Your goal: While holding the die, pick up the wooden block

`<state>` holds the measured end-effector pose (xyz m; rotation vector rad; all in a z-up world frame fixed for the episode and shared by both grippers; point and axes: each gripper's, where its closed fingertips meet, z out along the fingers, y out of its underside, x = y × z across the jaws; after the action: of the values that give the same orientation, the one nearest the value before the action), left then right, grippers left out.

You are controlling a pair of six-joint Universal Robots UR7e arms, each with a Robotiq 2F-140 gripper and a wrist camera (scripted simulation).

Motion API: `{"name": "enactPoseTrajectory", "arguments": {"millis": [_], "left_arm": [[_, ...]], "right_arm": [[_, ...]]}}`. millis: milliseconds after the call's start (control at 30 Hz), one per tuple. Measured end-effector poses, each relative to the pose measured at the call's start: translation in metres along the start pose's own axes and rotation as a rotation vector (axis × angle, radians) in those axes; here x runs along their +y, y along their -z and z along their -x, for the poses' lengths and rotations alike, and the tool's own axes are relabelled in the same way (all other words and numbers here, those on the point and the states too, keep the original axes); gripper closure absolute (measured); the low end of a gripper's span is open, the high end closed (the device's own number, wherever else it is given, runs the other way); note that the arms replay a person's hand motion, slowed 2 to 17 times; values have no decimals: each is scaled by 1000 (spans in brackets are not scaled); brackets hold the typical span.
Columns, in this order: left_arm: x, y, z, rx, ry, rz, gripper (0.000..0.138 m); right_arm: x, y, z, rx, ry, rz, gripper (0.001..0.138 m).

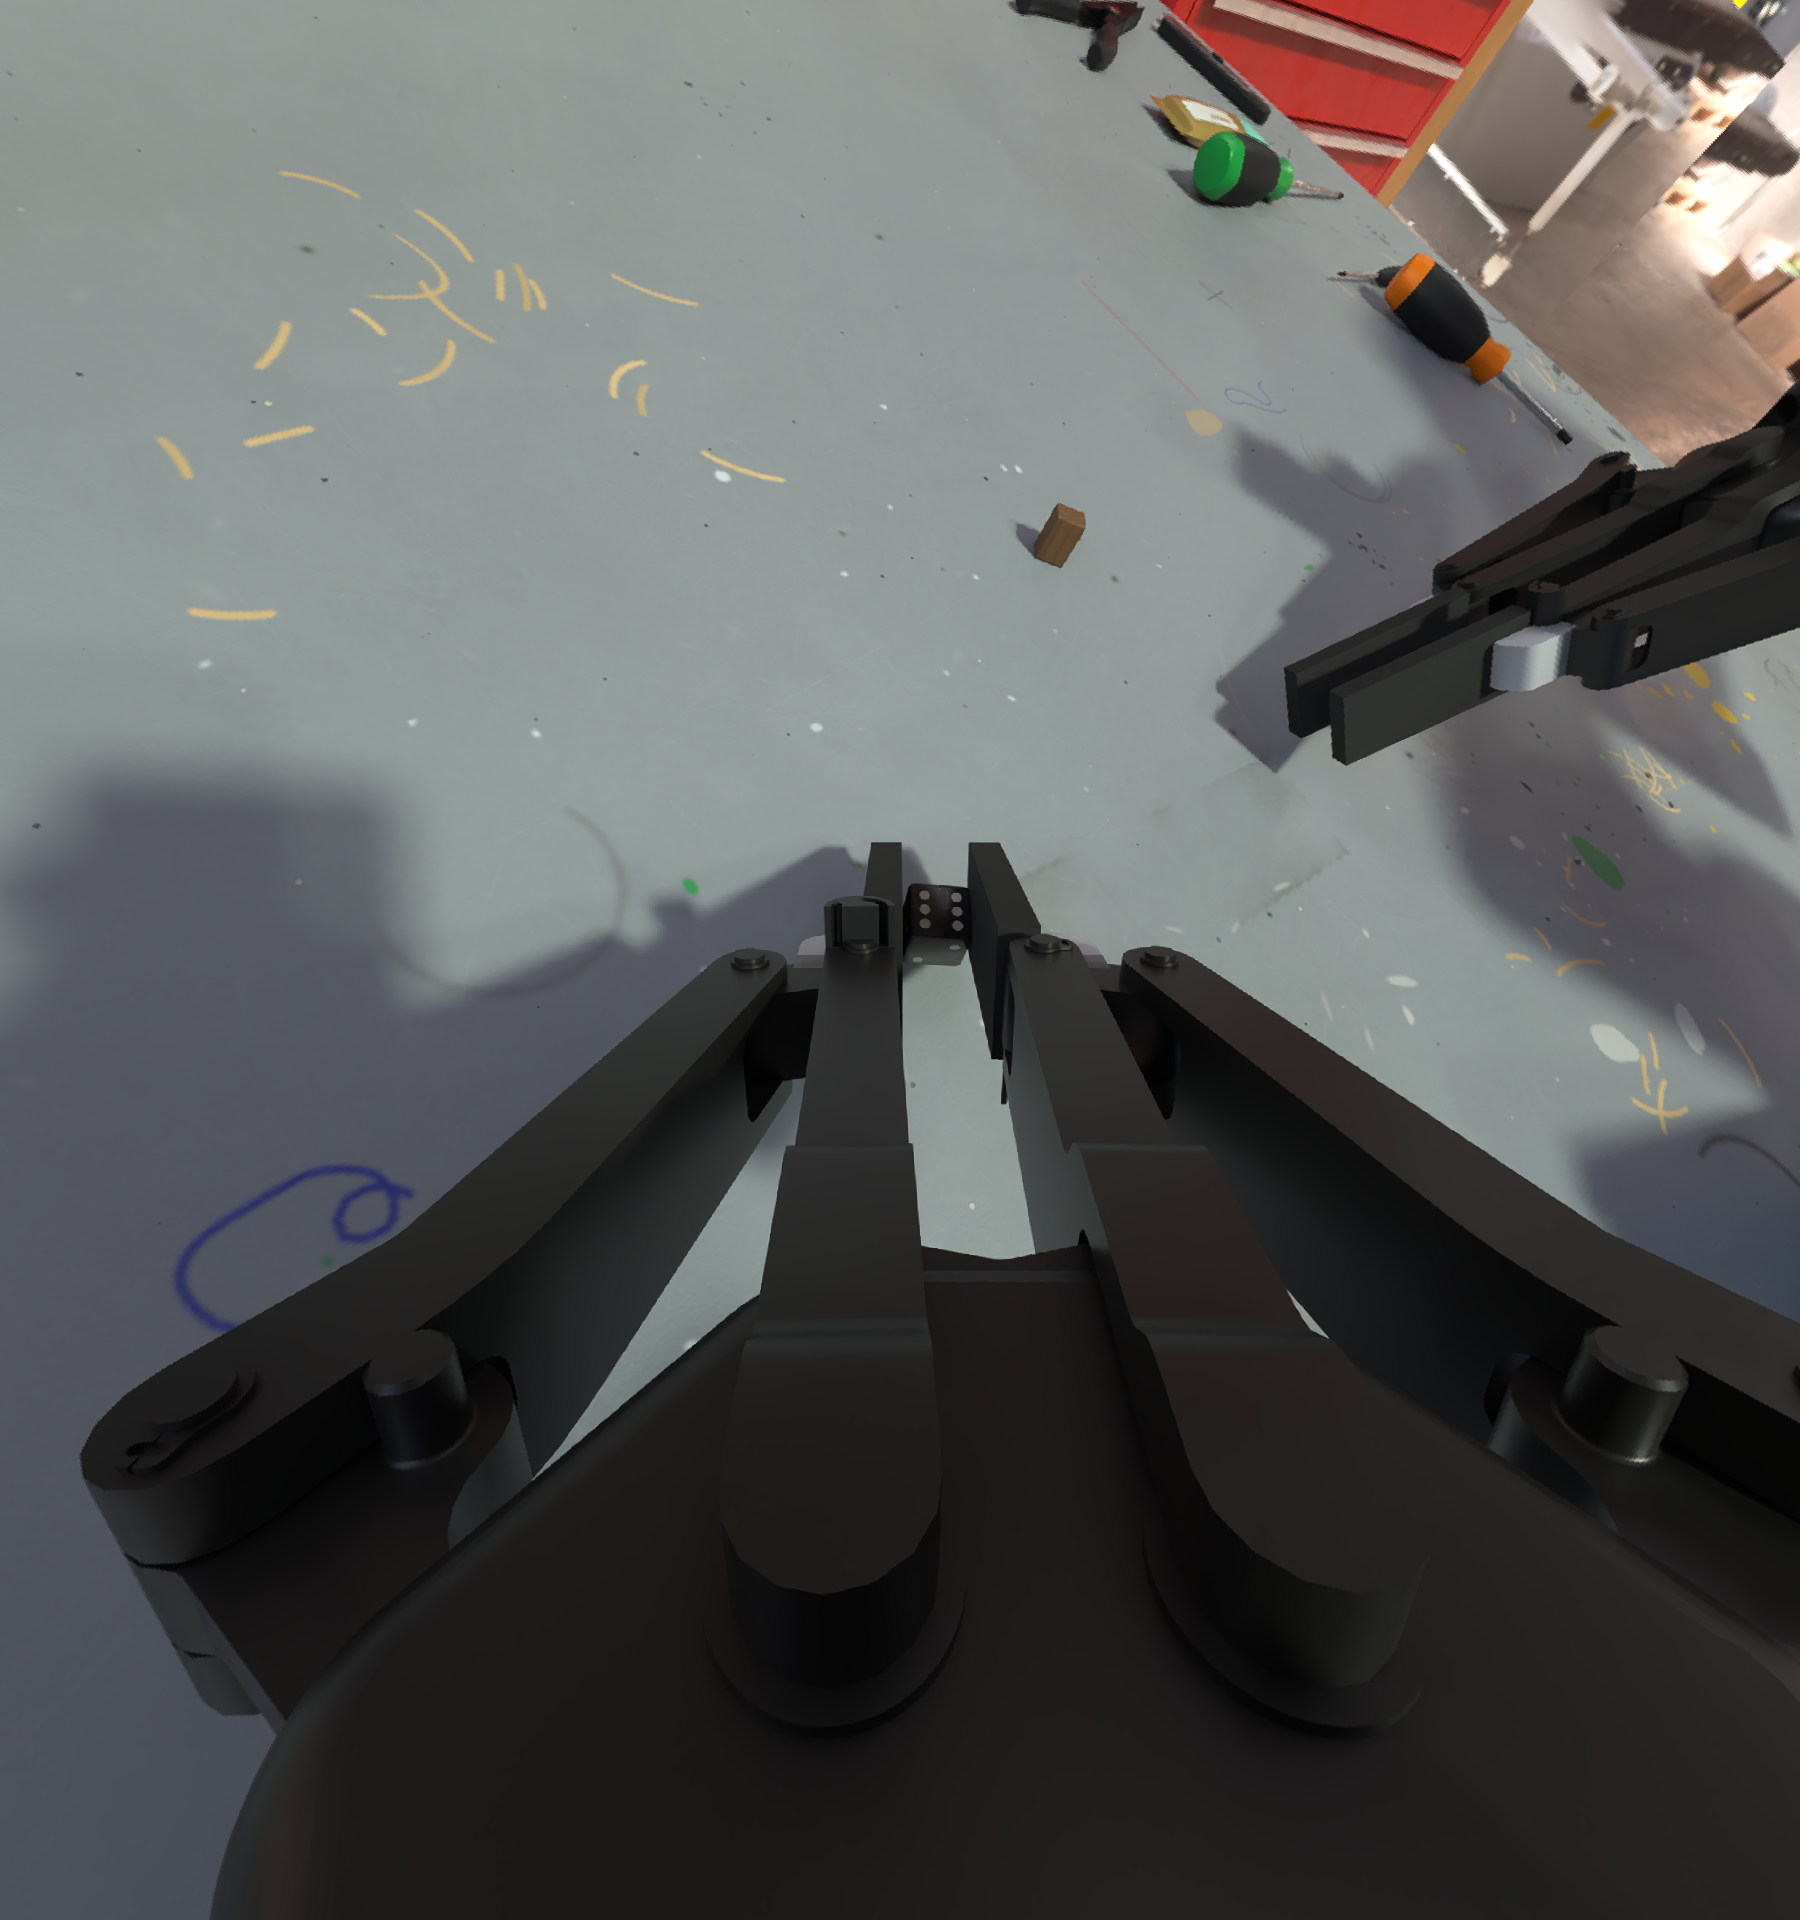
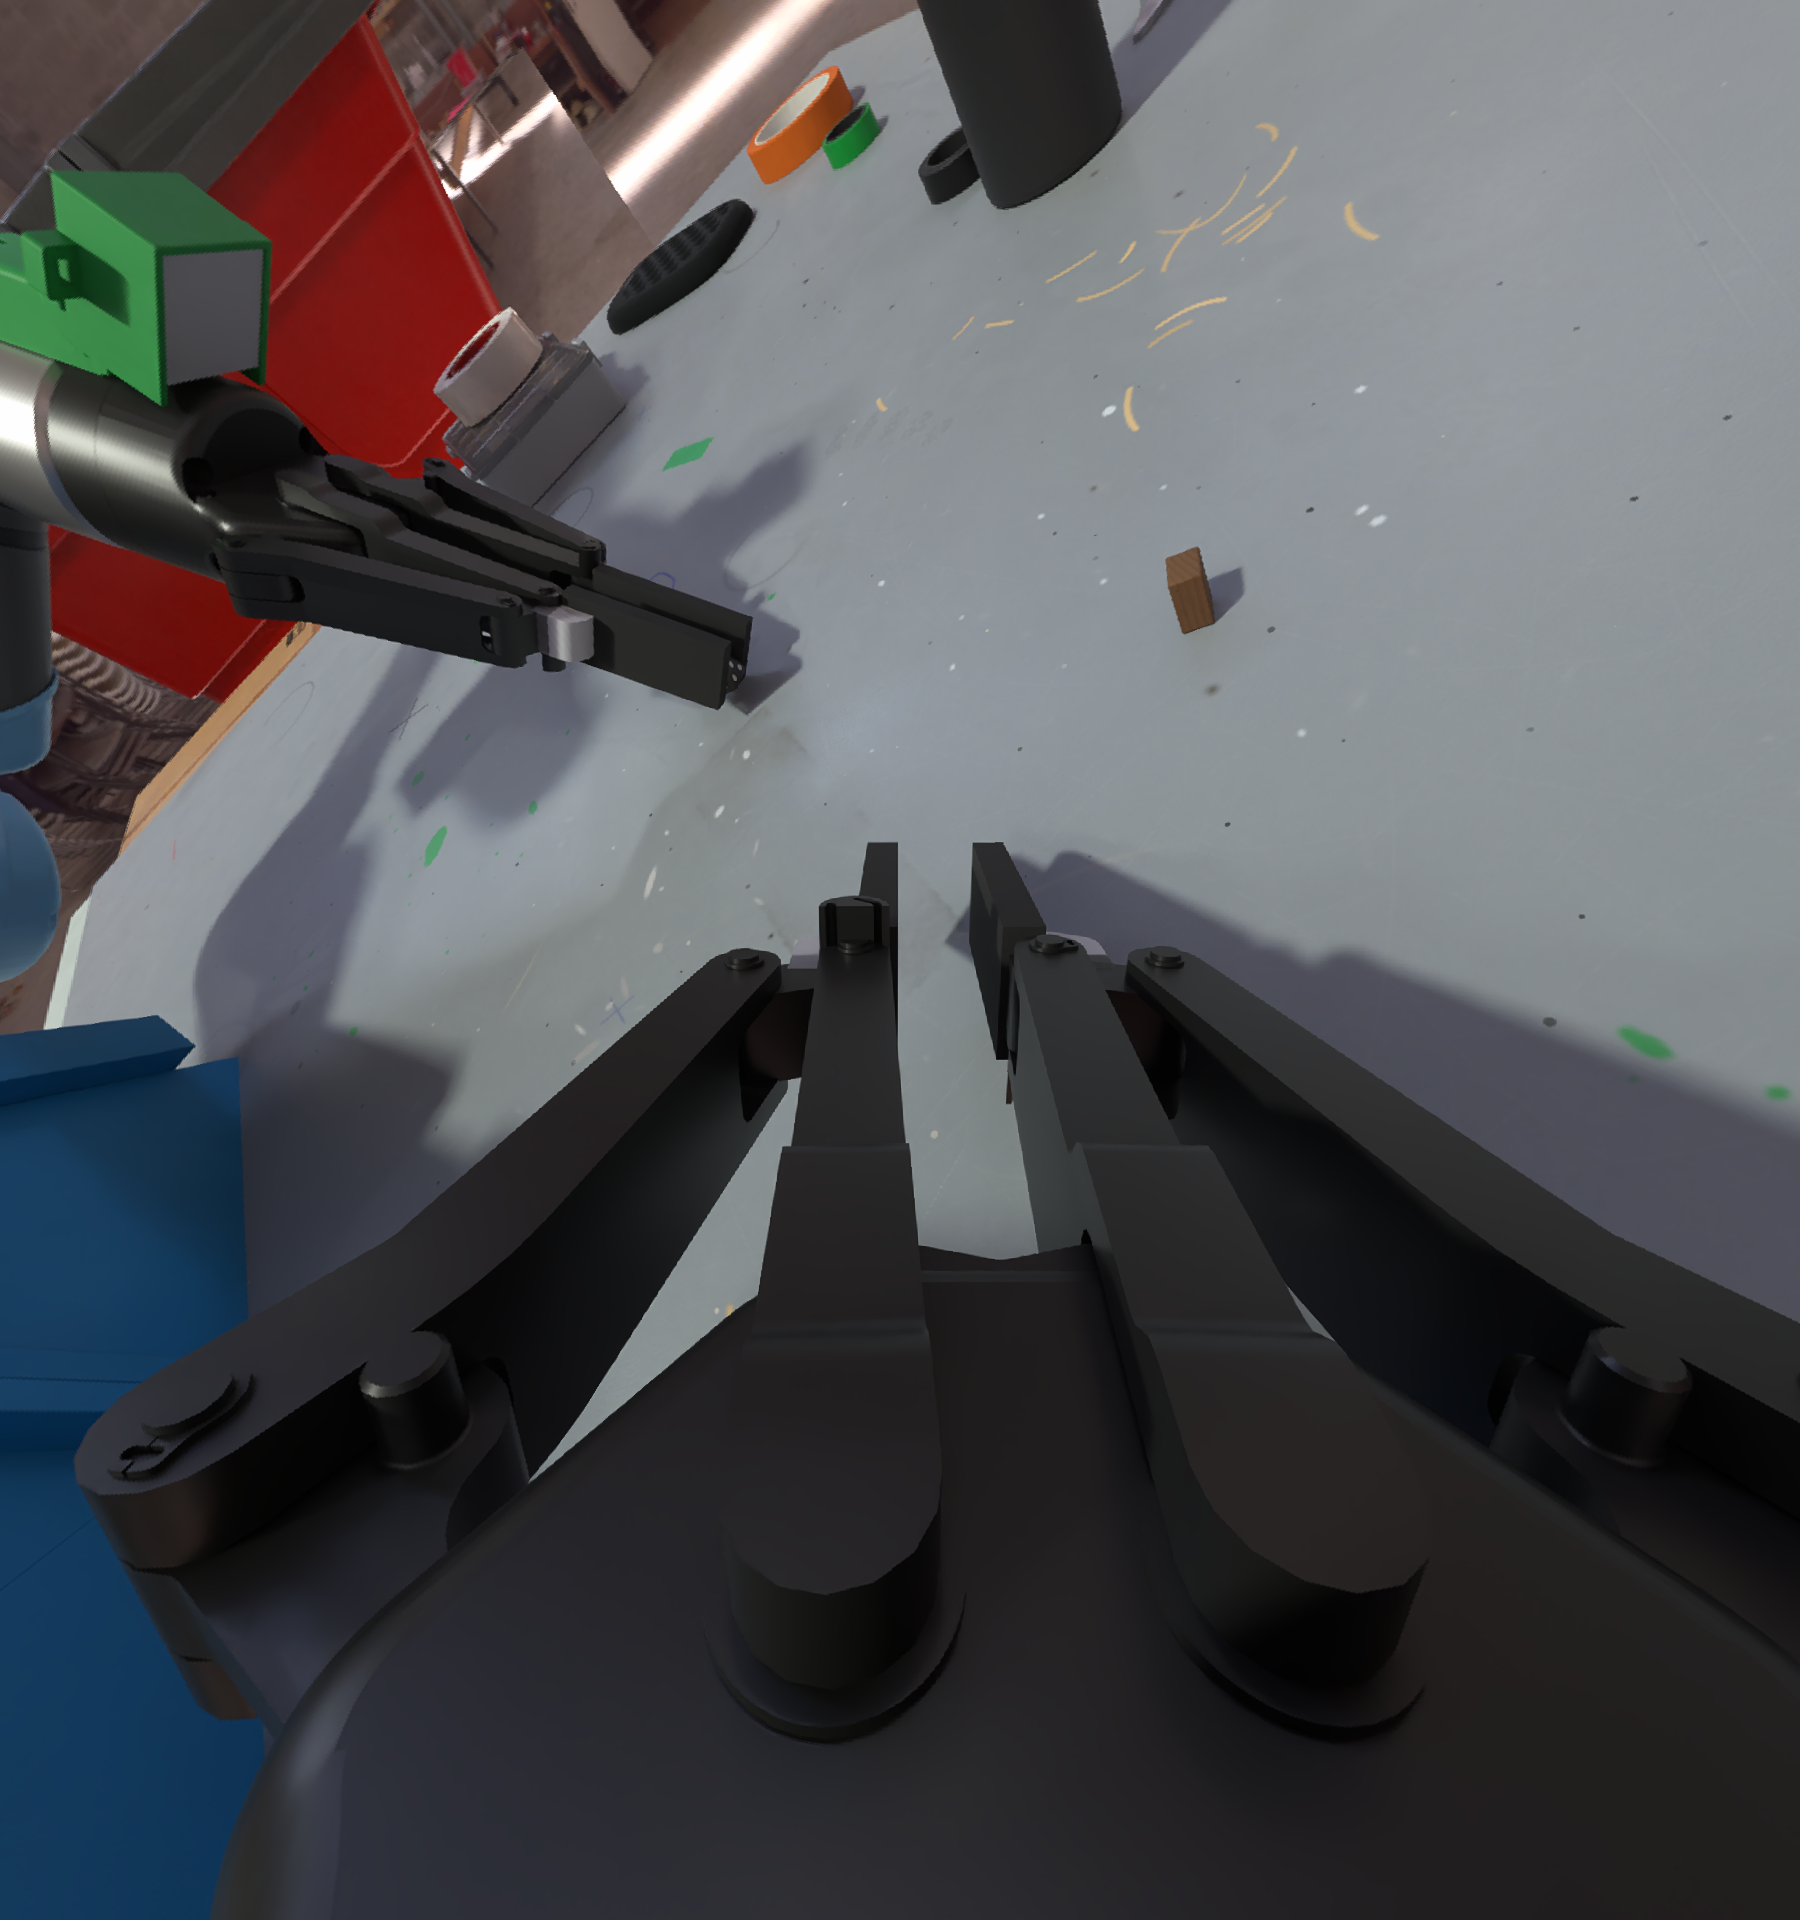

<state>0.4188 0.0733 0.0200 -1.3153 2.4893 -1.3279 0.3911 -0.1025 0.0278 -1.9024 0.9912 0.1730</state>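
The wooden block [image 1: 1060, 535] is a small brown piece standing on the grey tabletop [image 1: 563, 623], apart from both grippers. It also shows in the right wrist view [image 2: 1190, 590], ahead and to the right. My left gripper [image 1: 935, 862] is shut on a black die [image 1: 937, 912] with white pips, held just above the table. It shows in the right wrist view [image 2: 735, 665] at the left, with the die at its tips. My right gripper [image 2: 934, 862] is empty, its fingers drawn in to a narrow gap. It shows in the left wrist view [image 1: 1317, 717] at the right.
A green-handled screwdriver [image 1: 1239, 166] and an orange-and-black screwdriver [image 1: 1447, 317] lie near the table's far edge by a red cabinet [image 1: 1343, 62]. An orange tape roll [image 2: 800, 123], a black cylinder [image 2: 1021, 94], a black disc [image 2: 680, 265], a grey box [image 2: 553, 416] and a blue box [image 2: 75, 1351] also stand about.
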Motion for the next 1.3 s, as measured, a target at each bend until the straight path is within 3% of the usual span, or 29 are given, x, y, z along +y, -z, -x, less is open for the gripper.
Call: {"name": "enactPoseTrajectory", "arguments": {"millis": [1300], "left_arm": [[-1, 0, 0, 12, 20, -4, 121]], "right_arm": [[0, 0, 0, -4, -3, 0, 120]]}}
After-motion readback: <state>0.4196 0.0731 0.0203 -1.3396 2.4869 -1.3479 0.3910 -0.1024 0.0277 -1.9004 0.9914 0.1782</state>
